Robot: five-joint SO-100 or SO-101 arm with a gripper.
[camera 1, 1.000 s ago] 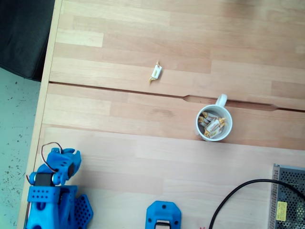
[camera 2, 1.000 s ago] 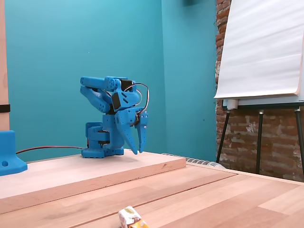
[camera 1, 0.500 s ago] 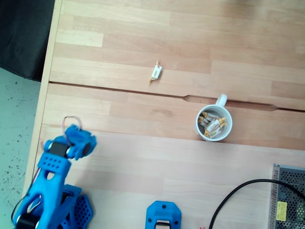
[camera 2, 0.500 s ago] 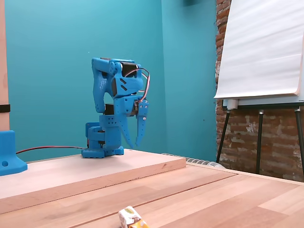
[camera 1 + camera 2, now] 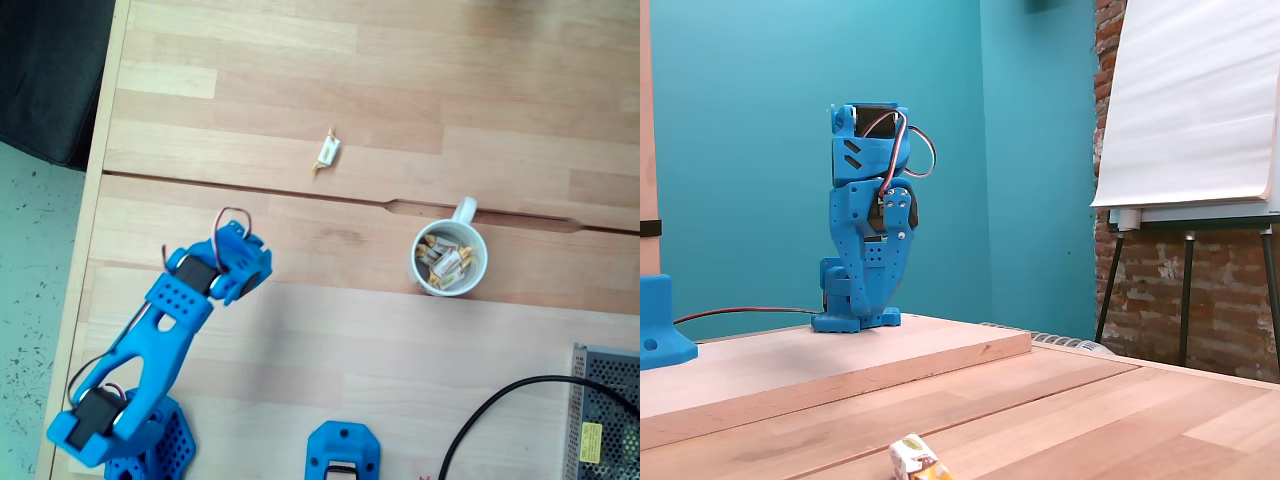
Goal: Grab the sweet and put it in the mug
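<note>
Blue printed links of my arm [image 5: 150,350] now stretch out from the base at the lower left of the top-down fixed view, where a second ago they sat folded over it. My wrist end sits over the seam between the two lower boards, and my gripper [image 5: 240,268] faces down, with my jaws shut on nothing. The sweet [image 5: 326,151] lies alone on the far board, well apart from me, up and to the right. The mug [image 5: 448,258] stands to the right, handle pointing away, already holding several wrapped sweets. Judgement: reach just begun, nothing grasped. A yellow label [image 5: 591,441] on the metal box [image 5: 605,415] at the lower right edge is too small to read.

Low side fixed view: my arm [image 5: 865,230] has swung up from its crouch and turned toward the camera; the fingers are foreshortened, jaws shut. The sweet [image 5: 915,460] sits at the bottom edge, close to the lens, on bare wood. No legible writing; the easel pad [image 5: 1195,100] is blank.
</note>
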